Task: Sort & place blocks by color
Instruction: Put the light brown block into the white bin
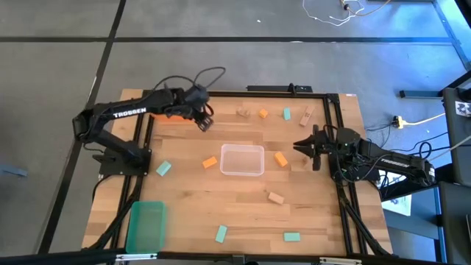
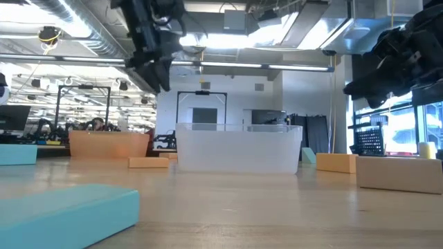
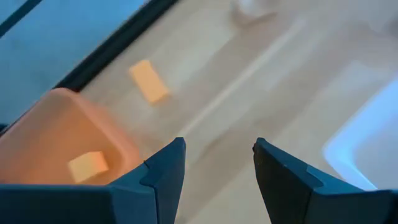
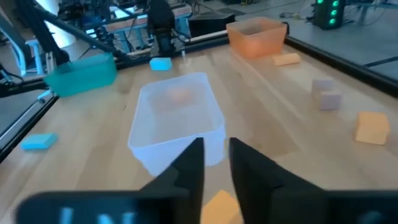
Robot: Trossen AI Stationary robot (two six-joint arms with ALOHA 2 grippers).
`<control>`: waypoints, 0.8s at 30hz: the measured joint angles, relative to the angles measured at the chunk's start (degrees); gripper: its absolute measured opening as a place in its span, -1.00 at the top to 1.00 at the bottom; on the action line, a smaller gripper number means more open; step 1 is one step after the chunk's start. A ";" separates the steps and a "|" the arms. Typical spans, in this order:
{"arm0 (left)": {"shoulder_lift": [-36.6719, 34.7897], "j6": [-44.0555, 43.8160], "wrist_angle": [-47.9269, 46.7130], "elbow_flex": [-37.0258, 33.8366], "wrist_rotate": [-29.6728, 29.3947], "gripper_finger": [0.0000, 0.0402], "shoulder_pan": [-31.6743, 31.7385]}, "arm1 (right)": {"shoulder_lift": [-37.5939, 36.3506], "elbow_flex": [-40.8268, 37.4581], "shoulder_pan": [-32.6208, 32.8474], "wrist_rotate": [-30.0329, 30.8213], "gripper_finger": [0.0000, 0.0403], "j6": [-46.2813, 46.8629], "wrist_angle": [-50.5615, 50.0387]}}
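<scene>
Wooden blocks (image 1: 281,158): light, rigid, smooth; grip across short flat sides. Left gripper (image 3: 217,165) apart, empty. Right gripper (image 4: 216,155) narrowly parted, empty.

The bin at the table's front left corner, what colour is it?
Green bin, clearest in the high view.

Both arms are matte black with chunky jointed links. The left arm (image 1: 121,114) bears white "TROSSEN" lettering; black cables loop above its wrist. Its fingers (image 3: 163,180) are dark, angular wedges.
</scene>
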 joint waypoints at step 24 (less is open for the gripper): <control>-0.13 -6.03 0.06 0.00 -0.57 0.11 -18.00 | 0.61 3.30 1.64 3.62 -0.25 4.56 4.56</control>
